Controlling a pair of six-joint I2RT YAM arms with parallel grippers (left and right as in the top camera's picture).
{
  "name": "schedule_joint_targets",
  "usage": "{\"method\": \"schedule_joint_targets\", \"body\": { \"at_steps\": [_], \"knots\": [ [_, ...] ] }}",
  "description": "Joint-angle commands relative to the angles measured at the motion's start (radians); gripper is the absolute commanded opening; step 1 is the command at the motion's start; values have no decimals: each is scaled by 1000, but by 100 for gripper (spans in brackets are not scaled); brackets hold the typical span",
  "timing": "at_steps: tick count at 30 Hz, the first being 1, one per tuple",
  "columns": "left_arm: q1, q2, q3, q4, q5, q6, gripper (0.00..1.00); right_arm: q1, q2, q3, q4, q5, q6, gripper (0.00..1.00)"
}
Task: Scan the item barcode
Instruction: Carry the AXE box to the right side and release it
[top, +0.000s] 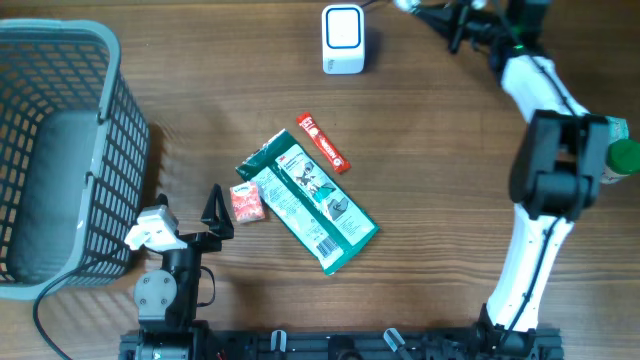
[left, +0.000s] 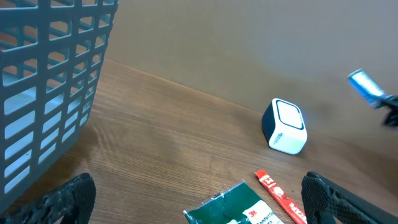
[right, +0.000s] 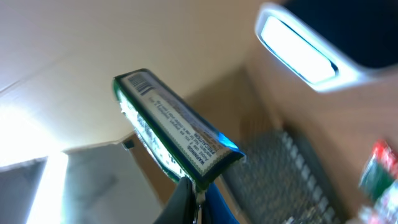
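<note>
**Right gripper (right: 194, 198) pinches packet (right: 177, 127) beside scanner (top: 343, 38)**

Nearest the robot's base, the left gripper (top: 216, 212) has its jaws spread wide and holds nothing. It is well short of the scanner and off to the scanner's left. A pink sachet (top: 246, 202) lies just beside it, next to a green pouch (top: 310, 200) that lies flat and slanted. A red stick (top: 323, 143) lies at the pouch's far edge, between the pouch and the scanner. A basket (top: 60, 60) stands well to the scanner's left. The scanner itself stands upright at the far side of the table.

Farthest out, to the scanner's right and raised off the table, the right gripper is clamped tight on the packet's lower edge. The packet is thin and shows its narrow printed side to the wrist camera. In that view its long axis slants from upper left to lower right, with the barcode (right: 142, 83) at the upper-left end. The scanner's lit window sits up and to the right of the packet, apart from it.
</note>
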Motion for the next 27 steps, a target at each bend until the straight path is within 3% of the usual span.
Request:
{"method": "schedule_joint_targets", "body": {
  "at_steps": [1, 3, 5, 10, 15, 16, 17, 18, 19, 20, 23, 27],
  "knots": [
    [-3, -9, -6, 3, 5, 12, 100, -104, -120, 19, -293, 227, -594, 5],
    [-3, -9, -6, 3, 5, 12, 100, -179, -162, 19, -582, 491, -930, 5],
    [-3, -9, -6, 3, 5, 12, 100, -238, -190, 19, -714, 763, -1141, 5],
    [-3, -9, -6, 3, 5, 12, 100, -341, -200, 19, -869, 1359, -1209, 4],
    [-3, -9, -6, 3, 5, 12, 100, -381, -200, 17, -990, 1675, -1196, 4],
    [-3, -9, -6, 3, 5, 12, 100, -384, -200, 17, -1000, 1686, -1199, 18],
    [-3, -9, -6, 3, 5, 12, 100, -385, -201, 17, -1016, 1689, -1201, 43],
    [-3, -9, -6, 3, 5, 12, 100, -385, -209, 17, -1034, 1688, -1197, 52],
    [-3, -9, -6, 3, 5, 12, 100, -381, -251, 17, -1060, 1679, -1179, 78],
    [-3, -9, -6, 3, 5, 12, 100, -375, -286, 17, -1070, 1667, -1179, 86],
    [-3, -9, -6, 3, 5, 12, 100, -322, -460, 17, -1110, 1458, -1196, 98],
    [-3, -9, -6, 3, 5, 12, 100, -147, -549, 11, -1243, 624, -1344, 100]
  ]
}}
